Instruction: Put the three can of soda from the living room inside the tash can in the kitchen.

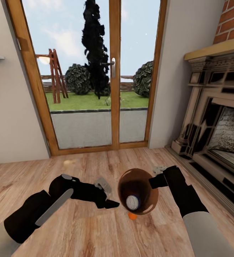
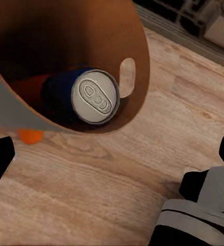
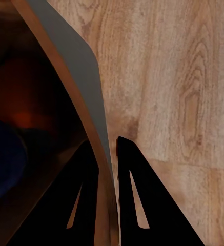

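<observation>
Right pincer (image 3: 107, 169) clamped on bin (image 1: 145, 185) rim, lower centre; left pincer (image 1: 108, 198) apart. Could tip, spilling blue can (image 2: 86, 96).

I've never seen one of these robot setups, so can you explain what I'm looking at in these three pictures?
It is a simulated two-armed robot in a living room. The big picture is from its head, looking down at both black arms over a wooden floor. The other two come from cameras by each gripper. The right gripper pinches the rim of a bin, one finger inside and one outside. In the bin lies a blue can with something orange behind it. A small orange thing peeks from under the bin. The left gripper holds nothing, beside the bin.
</observation>
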Controlling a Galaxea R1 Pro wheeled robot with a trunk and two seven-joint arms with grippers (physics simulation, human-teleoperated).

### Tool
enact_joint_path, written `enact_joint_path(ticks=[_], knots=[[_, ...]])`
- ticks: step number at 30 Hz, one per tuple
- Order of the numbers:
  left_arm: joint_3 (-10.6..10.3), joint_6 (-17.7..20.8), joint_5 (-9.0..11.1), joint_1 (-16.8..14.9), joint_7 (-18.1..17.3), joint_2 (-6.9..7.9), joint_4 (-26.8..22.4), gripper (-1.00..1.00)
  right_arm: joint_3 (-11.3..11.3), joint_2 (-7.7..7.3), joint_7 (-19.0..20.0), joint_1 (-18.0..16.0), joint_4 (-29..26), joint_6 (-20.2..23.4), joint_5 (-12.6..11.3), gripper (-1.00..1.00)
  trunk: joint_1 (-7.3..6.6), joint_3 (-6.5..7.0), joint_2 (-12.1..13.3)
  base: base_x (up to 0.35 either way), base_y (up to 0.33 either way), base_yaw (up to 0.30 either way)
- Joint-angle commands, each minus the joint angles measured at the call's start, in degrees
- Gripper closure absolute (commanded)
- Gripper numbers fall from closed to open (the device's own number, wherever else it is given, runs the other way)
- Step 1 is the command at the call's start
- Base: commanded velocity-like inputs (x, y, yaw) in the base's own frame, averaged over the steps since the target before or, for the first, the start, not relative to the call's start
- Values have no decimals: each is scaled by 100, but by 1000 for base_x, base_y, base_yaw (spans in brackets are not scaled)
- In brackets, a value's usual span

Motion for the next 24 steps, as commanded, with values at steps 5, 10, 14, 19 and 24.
enact_joint_path(ticks=[5, 10, 14, 19, 24], knots=[[957, -313, -6, 343, -667, 370, 23, -100, -3, -12, 26, -2, -3, 29, -134, 100, -1, 1, -1, 0, 0, 0], [2130, -557, -58, 718, -999, 455, 47, -100, -7, -28, 27, 4, -3, 29, -138, 100, -1, 1, -1, 0, 0, 0], [2553, -678, -65, 821, -830, 446, 278, -100, -40, -130, 43, 11, -3, 29, -155, 100, -1, 1, -1, 0, 0, 0], [2811, -1601, -73, 998, 1163, 330, 725, -100, -77, -278, 60, 45, -42, 29, -164, 100, -1, 1, -1, 0, 0, 0], [2824, -2268, -72, 1246, 1955, 155, 1016, -100, -83, -560, 68, 62, -77, 29, -171, 100, -1, 1, -1, 0, 0, 0]])
